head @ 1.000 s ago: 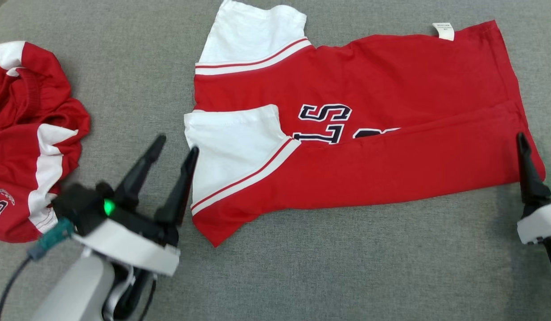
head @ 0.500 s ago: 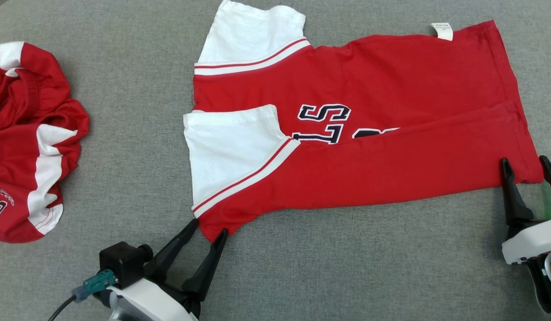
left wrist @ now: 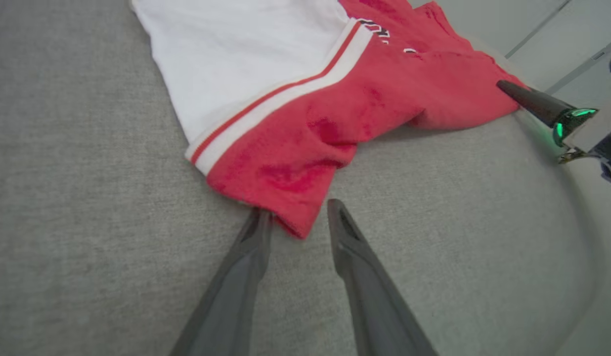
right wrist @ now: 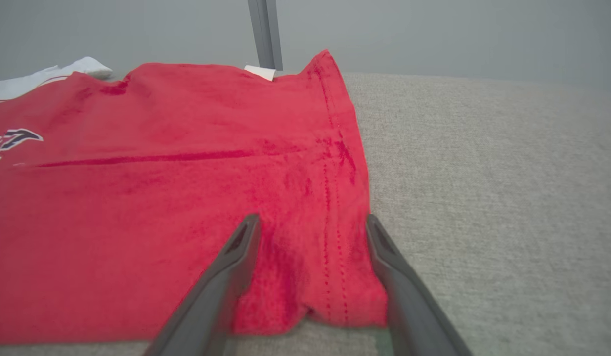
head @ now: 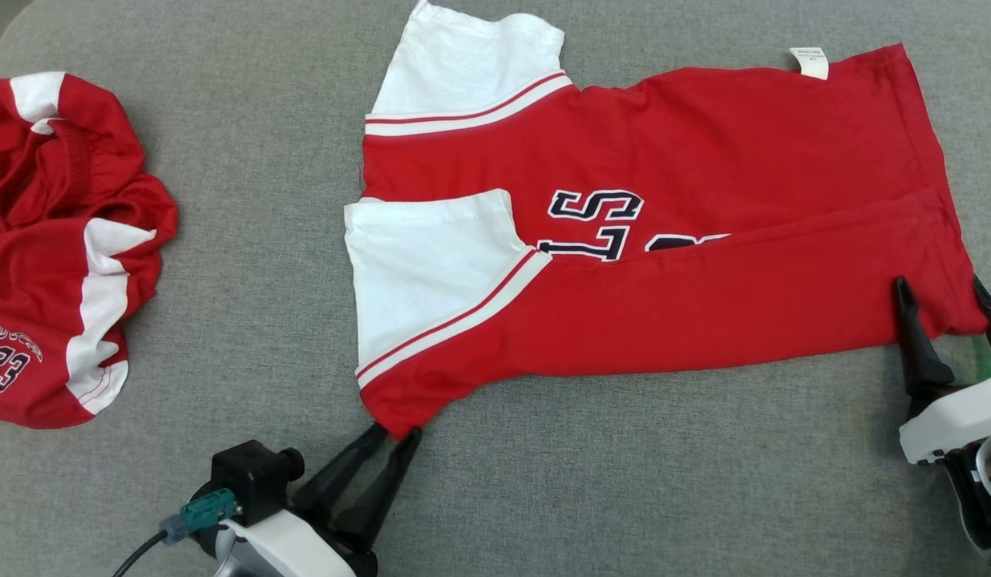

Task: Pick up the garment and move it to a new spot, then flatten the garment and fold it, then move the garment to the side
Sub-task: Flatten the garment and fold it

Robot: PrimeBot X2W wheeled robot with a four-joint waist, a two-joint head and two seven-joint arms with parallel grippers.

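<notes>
We have the red garment (head: pixel 704 160) lying spread on the grey counter (head: pixel 624 481). Its near long edge is already turned over onto the lettering, and it stretches from the left fingers (left wrist: pixel 355 257) across to the right fingers (right wrist: pixel 399 282). The left fingers stand apart, with only the very tip of the shoulder corner (left wrist: pixel 295 222) between them. The right fingers stand wide, straddling the hem corner (right wrist: pixel 335 296). Neither pair has closed on cloth.

Our chief worry is the left side. So little cloth sits between those fingers that, on closing, they may pinch nothing or catch a single layer, and the turned-over edge would fall open as we lift. On the right, the cloth bunches between the fingers, so a bite there could press a wrinkle into the next fold. If one side grips and the other slips, the garment would skew and drag across the counter. The white sleeve (head: pixel 431 272), just beyond the left fingers, could flop loose. The crumpled second garment (head: pixel 54 264), well out past the left fingers, looks safely clear.
</notes>
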